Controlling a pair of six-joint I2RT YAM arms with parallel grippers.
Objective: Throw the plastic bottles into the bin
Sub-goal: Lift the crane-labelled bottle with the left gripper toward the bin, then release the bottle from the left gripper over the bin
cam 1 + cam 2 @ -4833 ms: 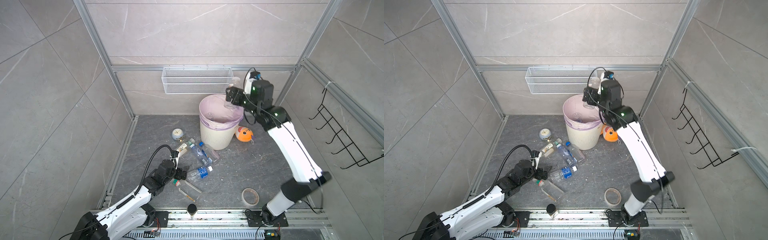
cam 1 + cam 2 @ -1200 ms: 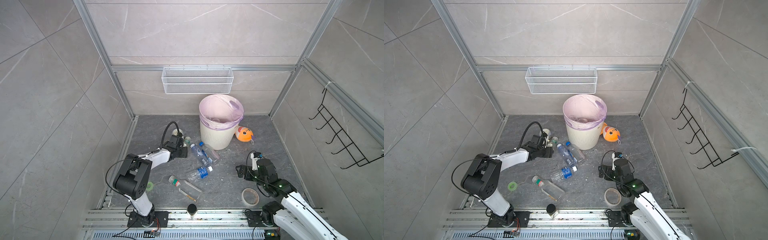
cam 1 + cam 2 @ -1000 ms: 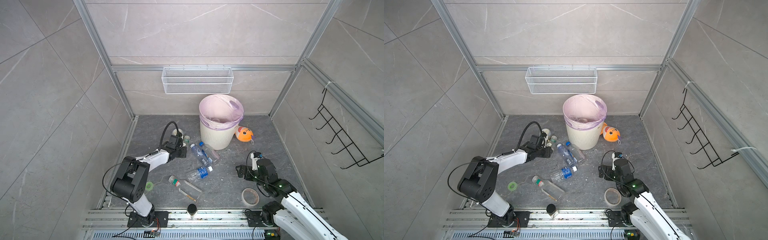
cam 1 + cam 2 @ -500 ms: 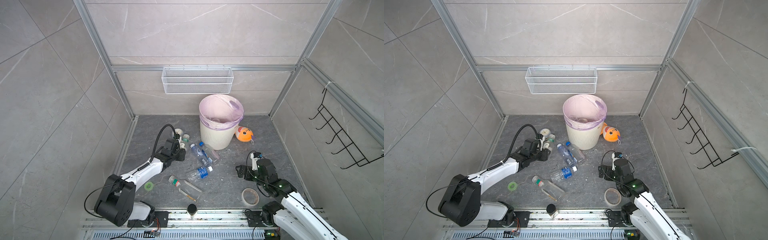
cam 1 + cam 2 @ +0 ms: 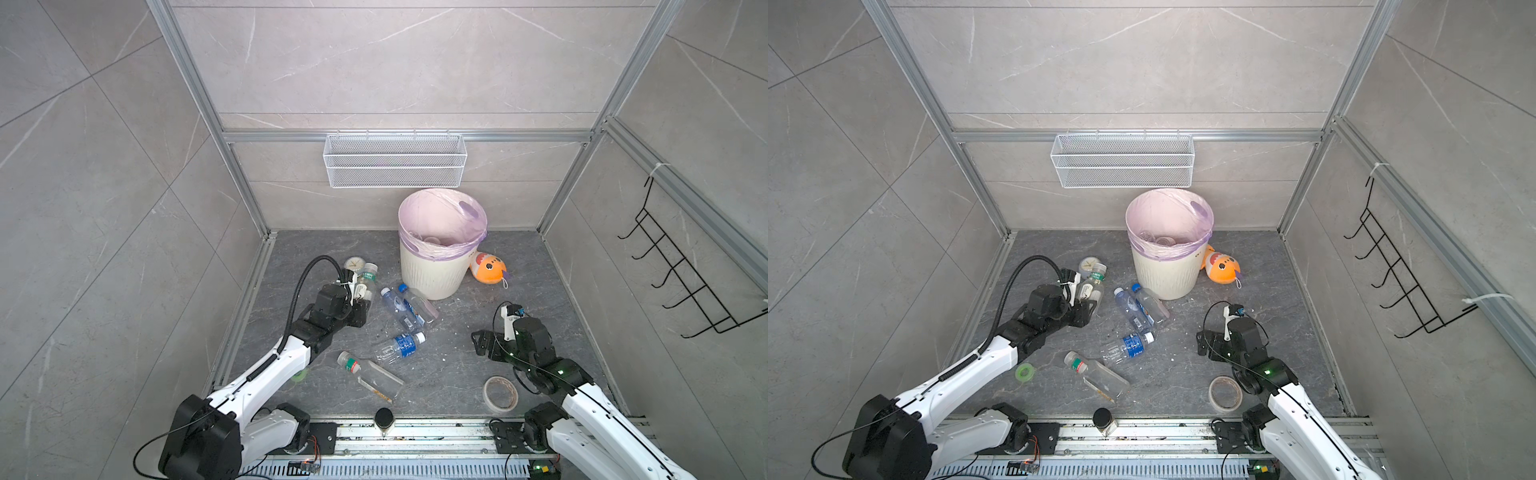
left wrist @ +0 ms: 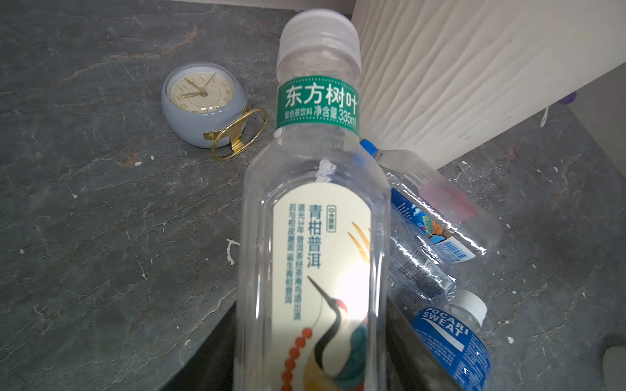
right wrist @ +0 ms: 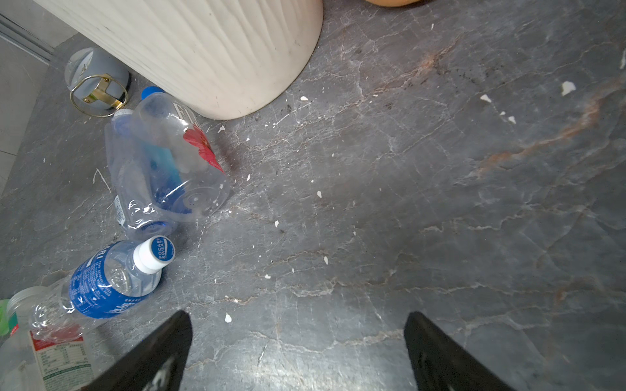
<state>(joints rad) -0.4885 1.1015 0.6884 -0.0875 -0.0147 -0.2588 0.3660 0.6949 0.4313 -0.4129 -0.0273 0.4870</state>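
Within the left claw (image 5: 361, 304) sits a clear, green-collared bottle (image 6: 311, 203).

Green neck band and cream, crane-patterned label are being shown on the clear tea bottle (image 6: 311, 237). Cream ribbing and lilac lining are being shown on the bin (image 5: 432, 274); at its seven o'clock, a blue-labelled bottle (image 5: 401, 345); at three o'clock, an orange toy (image 5: 488, 268).
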